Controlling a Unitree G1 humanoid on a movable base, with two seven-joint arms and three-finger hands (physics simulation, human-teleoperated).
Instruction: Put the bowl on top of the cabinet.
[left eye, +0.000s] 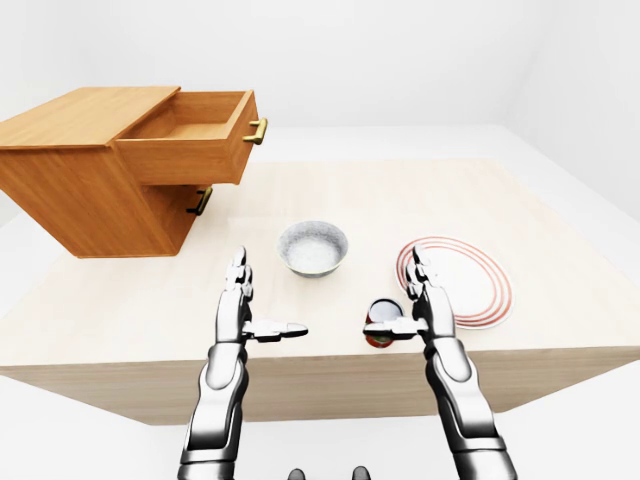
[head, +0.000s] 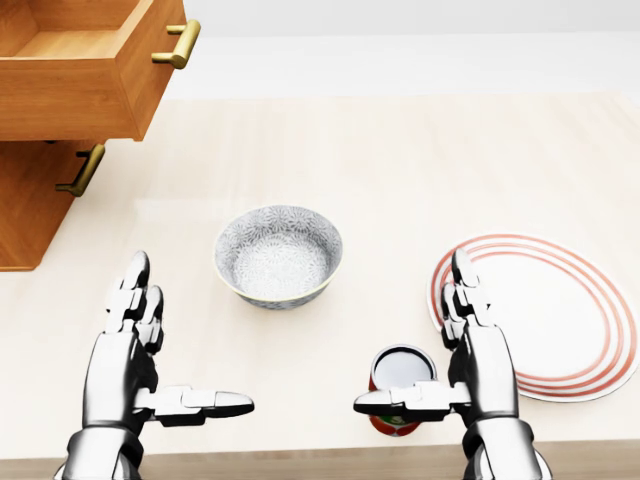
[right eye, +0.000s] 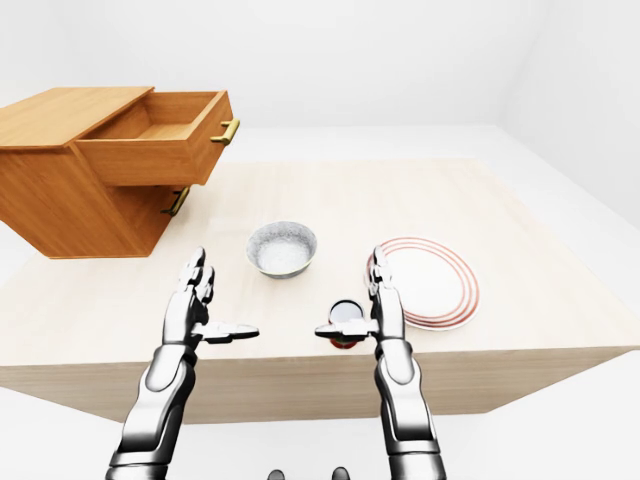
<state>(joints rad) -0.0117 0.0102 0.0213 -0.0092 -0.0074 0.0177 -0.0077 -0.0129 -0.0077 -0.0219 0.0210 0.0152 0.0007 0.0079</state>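
A grey patterned bowl sits empty on the light wooden table, near the middle of the head view. The wooden cabinet stands at the upper left with its top drawer pulled out; its flat top is bare. My left hand is open, low and left of the bowl, thumb pointing right. My right hand is open, low and right of the bowl, thumb over a red can. Neither hand touches the bowl.
A white plate with red rings lies at the right, just beside my right hand. The red can stands near the table's bottom edge. Brass handles stick out from the cabinet's drawers toward the table's middle.
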